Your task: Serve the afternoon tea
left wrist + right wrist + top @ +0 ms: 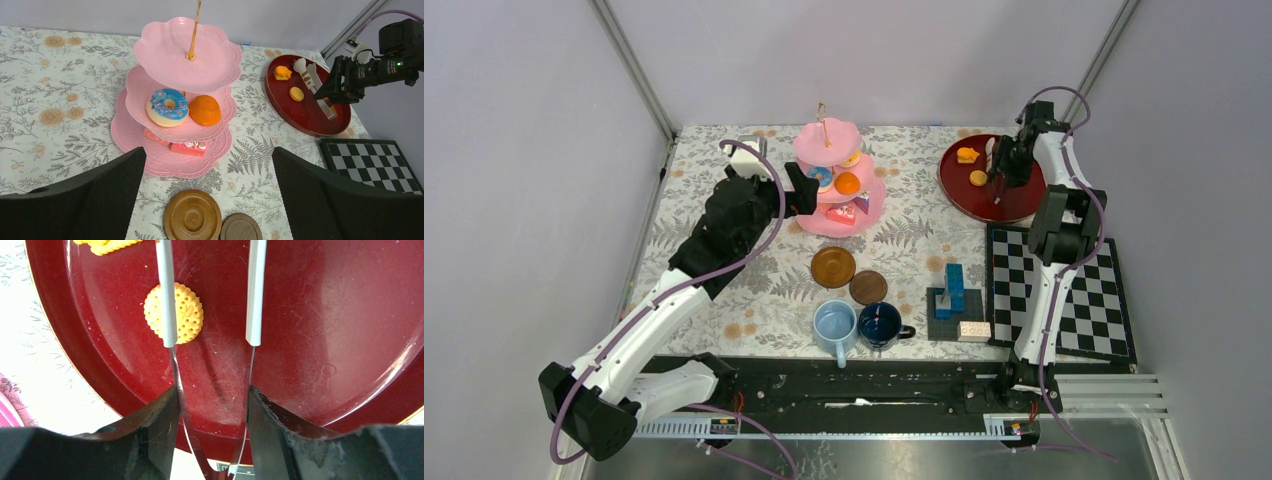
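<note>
The pink three-tier stand (824, 142) stands at the table's back centre. In the left wrist view the stand (165, 50) carries a blue-iced donut (167, 106), an orange bun (205, 110) and a pink cake slice (189, 147). My left gripper (802, 190) is open and empty just left of the stand, and its jaws (209, 152) stand wide apart. My right gripper (1002, 180) is shut on metal tongs (167, 300) over the red tray (1024, 200). The tongs' white tips are spread, one lying over a round yellow biscuit (182, 315). Two brown saucers (833, 266) (868, 287) and the light-blue mug (835, 327) and dark-blue mug (881, 324) sit in front.
A second yellow pastry (967, 155) lies on the red tray. A blue block stack (952, 290) stands right of the mugs. A chequered board (1064, 300) lies at the right under the right arm. A white box (746, 160) sits on my left arm's wrist.
</note>
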Available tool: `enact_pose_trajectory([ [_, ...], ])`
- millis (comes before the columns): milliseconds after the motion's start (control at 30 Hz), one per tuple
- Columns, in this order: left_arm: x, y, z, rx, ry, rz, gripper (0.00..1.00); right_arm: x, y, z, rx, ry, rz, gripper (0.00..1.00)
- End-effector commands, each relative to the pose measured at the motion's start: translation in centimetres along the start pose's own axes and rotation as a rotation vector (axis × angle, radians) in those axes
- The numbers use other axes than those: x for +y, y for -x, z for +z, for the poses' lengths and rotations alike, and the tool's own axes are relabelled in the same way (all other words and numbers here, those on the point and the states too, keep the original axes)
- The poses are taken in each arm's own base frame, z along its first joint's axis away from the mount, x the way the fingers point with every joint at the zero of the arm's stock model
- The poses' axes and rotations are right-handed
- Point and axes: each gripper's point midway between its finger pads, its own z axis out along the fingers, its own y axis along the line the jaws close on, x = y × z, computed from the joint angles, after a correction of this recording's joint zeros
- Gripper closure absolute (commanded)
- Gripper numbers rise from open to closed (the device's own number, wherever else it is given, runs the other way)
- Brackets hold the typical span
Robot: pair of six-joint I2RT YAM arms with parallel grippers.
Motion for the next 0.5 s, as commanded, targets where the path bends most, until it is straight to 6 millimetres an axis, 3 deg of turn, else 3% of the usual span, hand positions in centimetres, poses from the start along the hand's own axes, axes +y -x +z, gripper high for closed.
enact_pose_trajectory([
  [0, -0.6, 0.9, 0.2, -0.025, -0.019, -0.005, 0.01, 0.8, 1.3, -1.0, -0.04, -0.018, -0.064, 0.44],
  [300, -0.5, 0.5, 0.5, -0.014, -0.016, -0.002, 0.01, 0.9, 1.4, 0.1, -0.051, -0.124, -0.133, 0.37],
  [467, -0.5, 0.3, 0.7, -0.007, -0.013, 0.0, 0.01, -0.1, 1.4, 1.0, -0.048, -0.2, -0.155, 0.37],
])
